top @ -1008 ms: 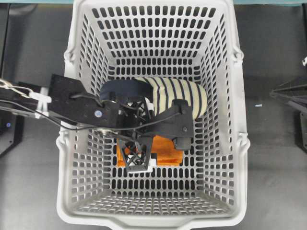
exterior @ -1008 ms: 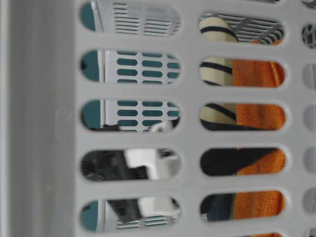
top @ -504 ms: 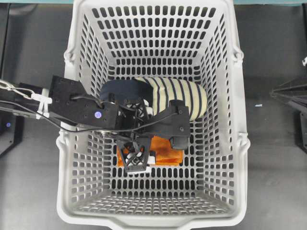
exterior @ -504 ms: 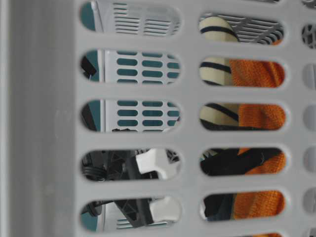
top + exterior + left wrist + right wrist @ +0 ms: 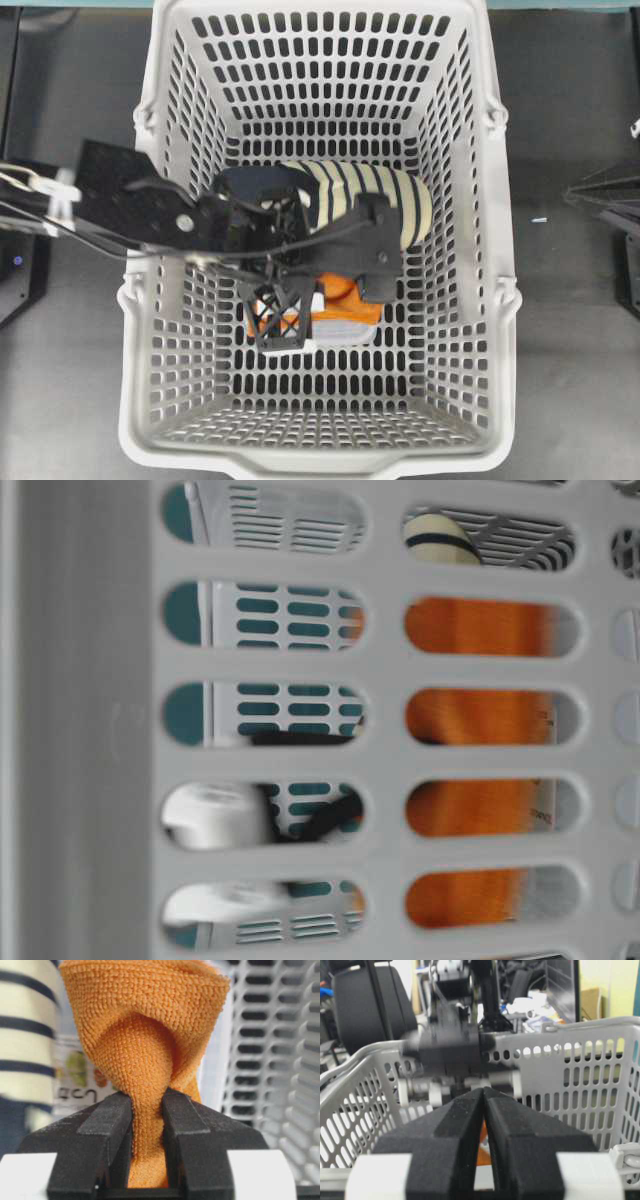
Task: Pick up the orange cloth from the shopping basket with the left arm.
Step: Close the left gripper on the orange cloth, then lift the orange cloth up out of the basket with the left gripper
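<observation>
The orange cloth (image 5: 342,298) is bunched and pinched between my left gripper's jaws (image 5: 147,1105), rising as a twisted fold (image 5: 145,1025) in the left wrist view. That gripper (image 5: 318,298) is inside the light grey shopping basket (image 5: 500,150), over its middle, and is shut on the cloth. At table level the cloth (image 5: 480,720) shows through the basket wall's slots (image 5: 90,730). My right gripper (image 5: 483,1091) is shut and empty, outside the basket's right wall (image 5: 580,1060); only its edge shows overhead (image 5: 610,200).
A navy and cream striped slipper (image 5: 375,195) lies just behind the cloth, also in the left wrist view (image 5: 25,1045). A pale printed packet (image 5: 75,1080) lies under the cloth on the basket floor. Basket walls (image 5: 270,1060) enclose the left gripper.
The left gripper has drawn up with the cloth pinched in it. The cloth has gone from flat to bunched and lifted, uncovering a pale packet beneath. The right arm has not moved.
</observation>
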You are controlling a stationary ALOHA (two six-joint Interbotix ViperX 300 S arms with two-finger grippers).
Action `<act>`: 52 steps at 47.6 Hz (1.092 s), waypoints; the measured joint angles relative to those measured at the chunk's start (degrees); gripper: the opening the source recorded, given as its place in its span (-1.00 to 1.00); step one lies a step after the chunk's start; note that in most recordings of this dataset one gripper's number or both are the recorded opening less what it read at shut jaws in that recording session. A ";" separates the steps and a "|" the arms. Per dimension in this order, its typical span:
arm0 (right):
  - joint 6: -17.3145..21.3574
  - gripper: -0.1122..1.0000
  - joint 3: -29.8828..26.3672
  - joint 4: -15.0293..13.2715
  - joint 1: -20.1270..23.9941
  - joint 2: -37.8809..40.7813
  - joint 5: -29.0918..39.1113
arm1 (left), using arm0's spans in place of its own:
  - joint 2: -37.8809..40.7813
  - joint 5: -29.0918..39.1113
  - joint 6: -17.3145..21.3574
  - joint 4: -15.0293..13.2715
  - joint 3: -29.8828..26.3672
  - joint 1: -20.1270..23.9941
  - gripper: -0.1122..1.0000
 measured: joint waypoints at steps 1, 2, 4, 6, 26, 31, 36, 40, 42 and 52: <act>0.00 -0.80 0.00 0.09 0.00 0.00 0.00 | -0.35 0.97 0.00 0.00 -1.23 0.00 -0.54; 0.00 -0.80 0.00 0.00 0.00 0.00 0.00 | -0.70 1.85 0.00 0.00 -2.02 0.00 -0.54; 0.00 -0.80 0.09 0.00 0.00 0.09 0.00 | -1.23 3.87 0.00 0.09 -4.31 0.09 -0.54; 0.00 -0.80 0.18 0.09 0.00 0.00 0.00 | -1.67 5.89 0.00 0.09 -6.50 0.18 -0.54; 0.00 -0.80 0.35 0.00 0.00 0.00 0.00 | -1.32 31.82 0.88 0.00 -34.89 0.44 -0.54; 0.00 -0.80 0.35 0.00 0.00 -0.09 0.00 | 0.62 36.39 1.93 0.00 -39.55 0.44 -0.54; 0.00 -0.80 0.35 0.09 0.00 0.00 0.00 | 1.93 39.90 3.25 0.09 -41.75 0.44 -0.54; 0.00 -0.80 0.35 0.00 0.00 -0.09 0.00 | 2.20 40.52 3.60 0.00 -41.92 0.35 -0.54; 0.00 -0.80 0.35 0.00 0.09 -0.09 0.00 | 2.20 40.43 3.60 0.09 -41.92 0.44 -0.54; 0.00 -0.80 0.44 0.09 0.00 -0.35 0.00 | 1.93 37.62 3.60 0.00 -38.58 0.88 -0.54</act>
